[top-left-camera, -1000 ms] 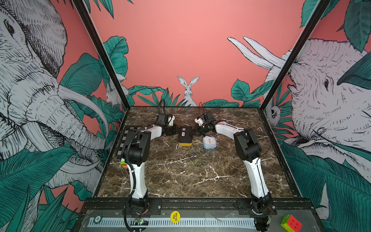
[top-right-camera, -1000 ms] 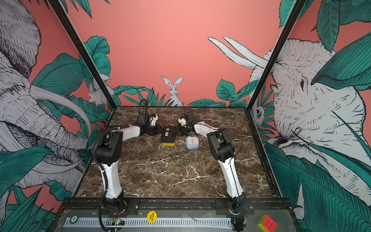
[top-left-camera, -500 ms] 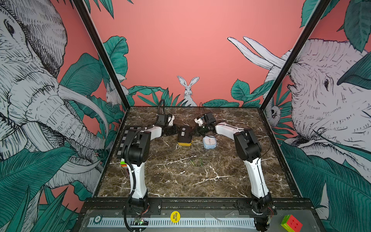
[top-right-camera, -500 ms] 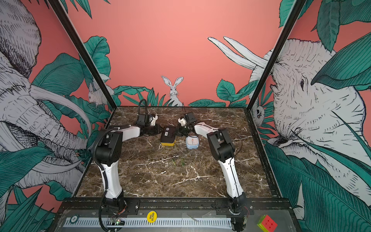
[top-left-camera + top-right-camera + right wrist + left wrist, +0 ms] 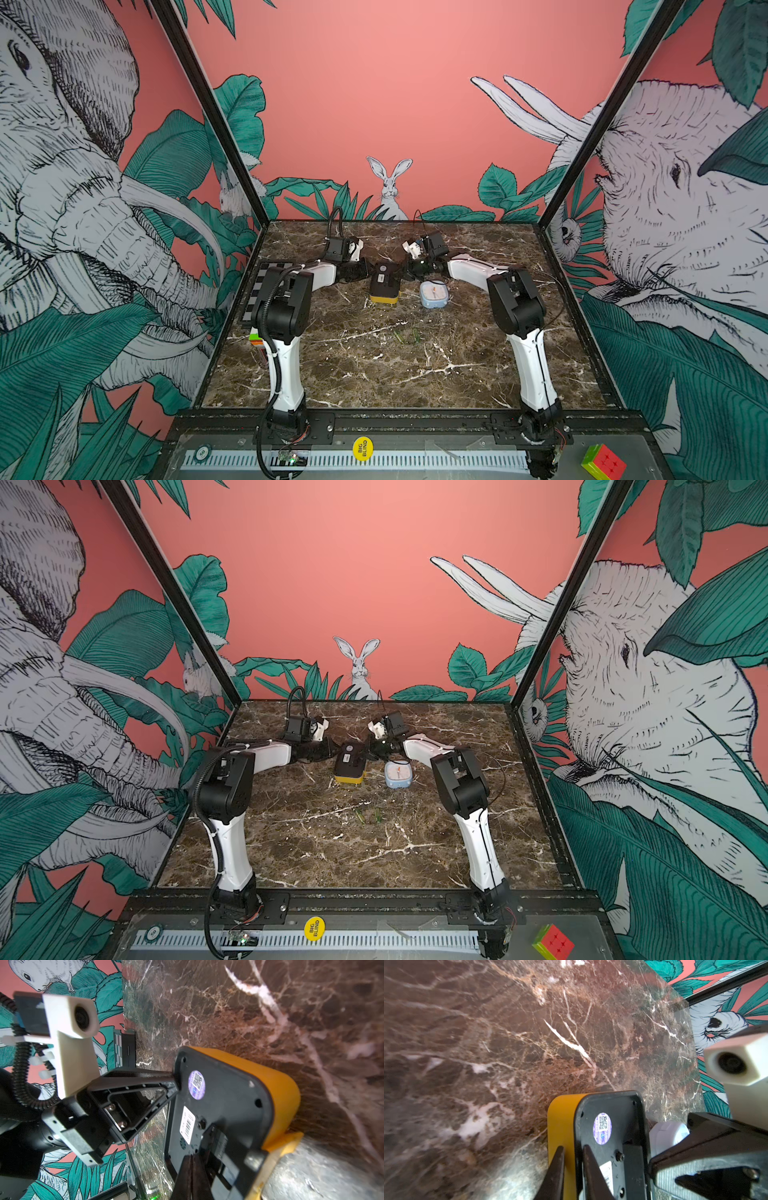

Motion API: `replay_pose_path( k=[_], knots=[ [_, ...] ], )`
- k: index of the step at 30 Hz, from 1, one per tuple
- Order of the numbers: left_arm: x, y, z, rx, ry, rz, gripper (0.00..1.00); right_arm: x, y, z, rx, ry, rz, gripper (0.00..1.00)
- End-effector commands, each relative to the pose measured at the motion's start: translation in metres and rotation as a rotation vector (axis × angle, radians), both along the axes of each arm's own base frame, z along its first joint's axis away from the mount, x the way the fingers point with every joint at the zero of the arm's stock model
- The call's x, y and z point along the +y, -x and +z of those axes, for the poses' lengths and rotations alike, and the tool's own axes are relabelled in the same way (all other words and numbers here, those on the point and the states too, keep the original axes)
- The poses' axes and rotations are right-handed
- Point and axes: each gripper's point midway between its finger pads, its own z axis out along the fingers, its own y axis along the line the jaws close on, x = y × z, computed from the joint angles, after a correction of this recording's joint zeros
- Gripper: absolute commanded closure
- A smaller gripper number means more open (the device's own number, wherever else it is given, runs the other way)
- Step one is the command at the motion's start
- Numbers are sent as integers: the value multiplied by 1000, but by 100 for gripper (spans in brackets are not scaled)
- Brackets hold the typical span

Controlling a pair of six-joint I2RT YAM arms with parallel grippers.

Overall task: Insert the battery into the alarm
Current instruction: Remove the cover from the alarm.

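The alarm [image 5: 385, 282] [image 5: 350, 762] is a yellow box lying with its black back up at the far middle of the marble table. My left gripper [image 5: 572, 1147] [image 5: 365, 270] is shut on the alarm's edge, one finger on the yellow side [image 5: 556, 1167] and one on the black back. My right gripper [image 5: 192, 1156] [image 5: 409, 272] is shut, its tips resting on the alarm's [image 5: 226, 1093] back beside the open battery compartment [image 5: 222, 1147]. Whether a battery lies in that compartment I cannot tell. Two thin green sticks [image 5: 406, 336] that may be batteries lie nearer the front.
A small pale blue clock [image 5: 433, 294] [image 5: 398, 774] stands right of the alarm, under the right arm. A checkerboard plate [image 5: 266, 286] and a colour cube [image 5: 255, 337] sit at the left edge. Another cube [image 5: 603, 463] lies outside at the front right.
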Motion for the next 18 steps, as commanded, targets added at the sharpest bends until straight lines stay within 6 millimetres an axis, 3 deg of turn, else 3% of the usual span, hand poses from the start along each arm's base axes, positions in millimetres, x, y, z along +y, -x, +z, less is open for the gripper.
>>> replay_pose_path(
  k=[1, 12, 18],
  knots=[
    [7, 56, -60, 255, -89, -4, 82, 0, -1, 27, -66, -6, 10, 100],
    [7, 56, -61, 254, -87, 1, 82, -5, -3, 25, -85, 26, 4, 100],
    [7, 56, -61, 255, -86, 3, 82, -22, -1, 15, -106, 189, 5, 99]
  ],
)
